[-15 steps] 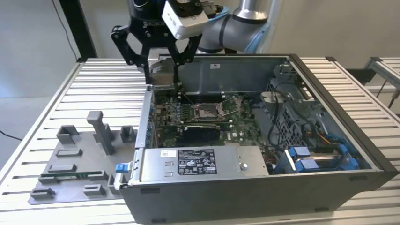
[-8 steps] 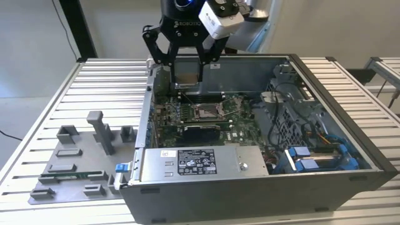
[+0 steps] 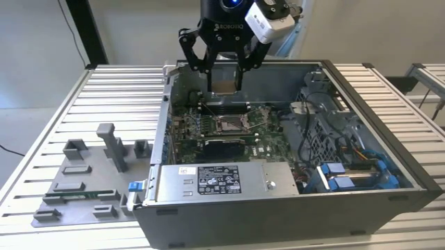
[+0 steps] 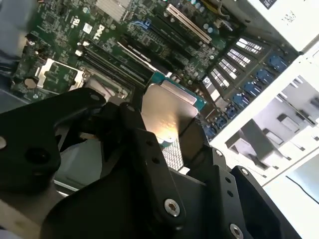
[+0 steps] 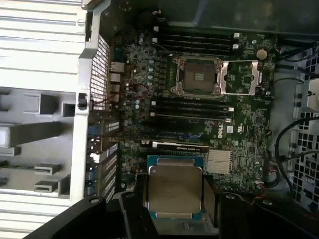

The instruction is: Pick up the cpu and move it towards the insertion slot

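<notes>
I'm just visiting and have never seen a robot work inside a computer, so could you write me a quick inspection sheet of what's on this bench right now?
Surface: ribbed metal table, carrying an open computer case.
Job's things: cpu held in the gripper, raised above the motherboard; slot lies open, its frame flipped aside, apart from the cpu.
Clutter: grey fixture tray on the table at the exterior view's left, with a green memory stick lying in it.
Gripper: gripper shut on the cpu, over the case's far side.
Cables: bundled wires inside the case; a black cable on the floor.
Surroundings: pale wall, second table at the exterior view's right.
</notes>
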